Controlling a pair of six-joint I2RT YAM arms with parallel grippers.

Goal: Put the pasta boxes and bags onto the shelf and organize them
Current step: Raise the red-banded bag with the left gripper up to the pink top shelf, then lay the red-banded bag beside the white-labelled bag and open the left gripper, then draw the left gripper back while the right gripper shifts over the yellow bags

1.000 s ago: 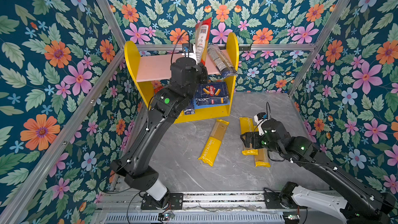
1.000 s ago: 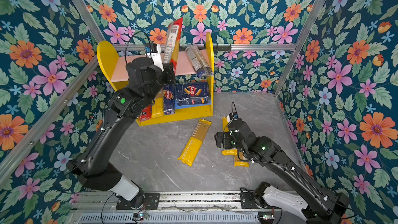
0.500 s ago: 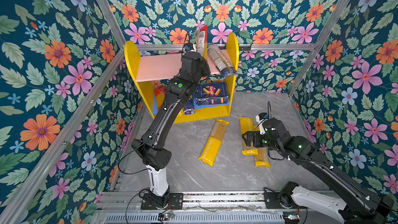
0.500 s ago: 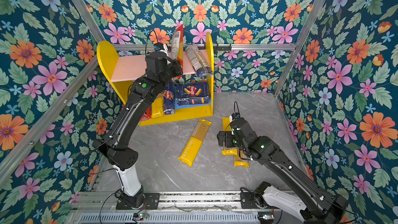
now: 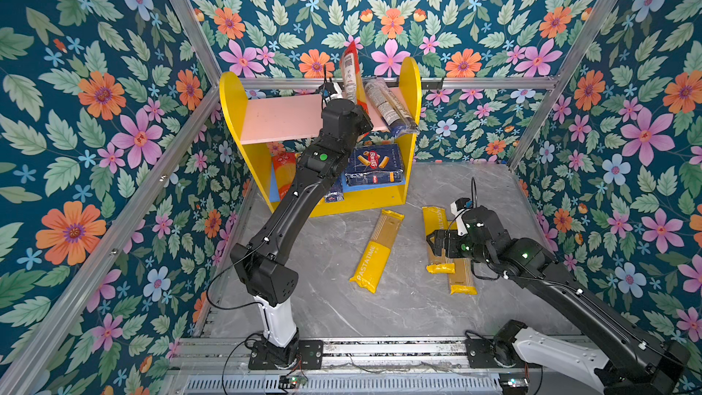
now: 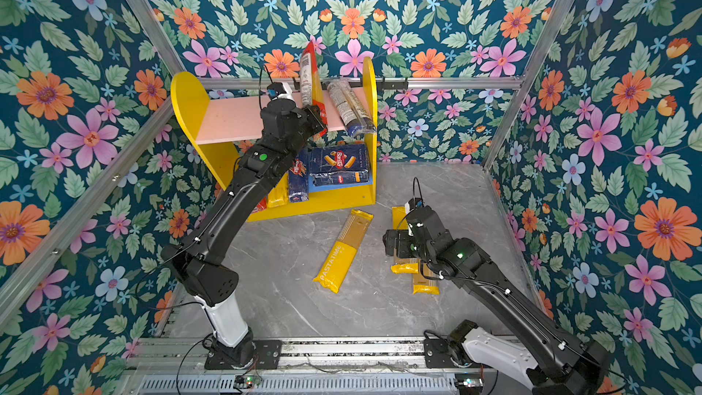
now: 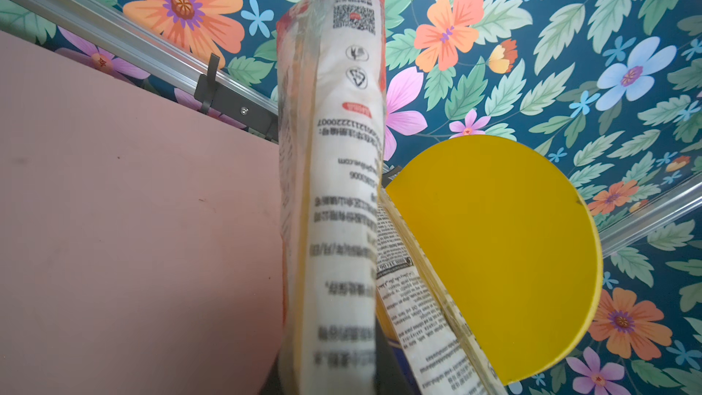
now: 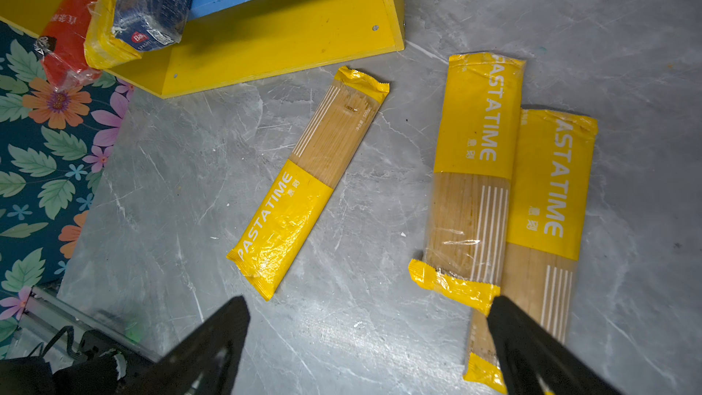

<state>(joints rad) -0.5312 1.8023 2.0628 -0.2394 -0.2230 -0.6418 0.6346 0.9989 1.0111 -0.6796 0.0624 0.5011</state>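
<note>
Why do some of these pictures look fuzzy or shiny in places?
Left wrist view: the red-and-clear bag sits so close its nearest print blurs. Right wrist view: the right fingers are out of focus, and light glints off the lone yellow bag. Both top views look sharp, evenly lit.

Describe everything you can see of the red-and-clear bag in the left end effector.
The red-and-clear bag is a long slim plastic pack, red at its top end, its pale back printed with a QR code and text. It stands nearly upright above the pink upper board, lower end clamped in the shut left end effector. A clear bag lies close beside it; contact unclear.
</note>
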